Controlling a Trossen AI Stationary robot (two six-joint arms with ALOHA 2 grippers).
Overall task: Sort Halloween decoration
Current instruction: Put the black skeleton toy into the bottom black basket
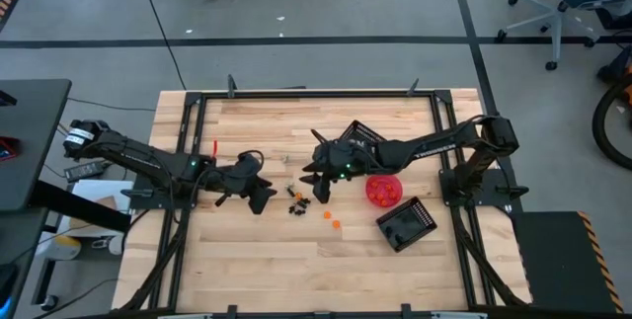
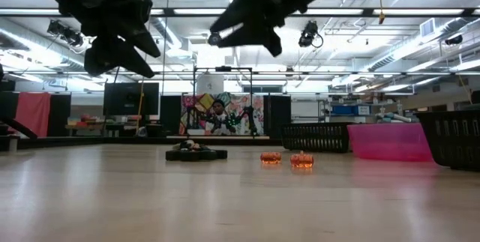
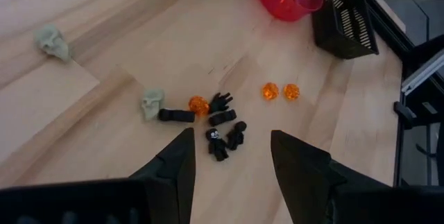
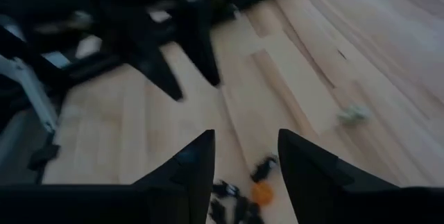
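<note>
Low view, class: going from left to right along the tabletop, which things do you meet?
Black trinket pile → first orange trinket → second orange trinket → far black basket → pink bowl → near black basket at the right edge.

Both arms are dark, nearly black, built of slim jointed links; the left arm (image 1: 148, 159) at centre left of the overhead frame has a pale cylindrical joint at its far left end and small green lights near its wrist. The right arm (image 1: 434, 146), centre right, also shows green lights by its wrist and rises from a blocky dark base. Each gripper ends in two matte-black, tapering, wedge-shaped fingers (image 3: 173, 168).
</note>
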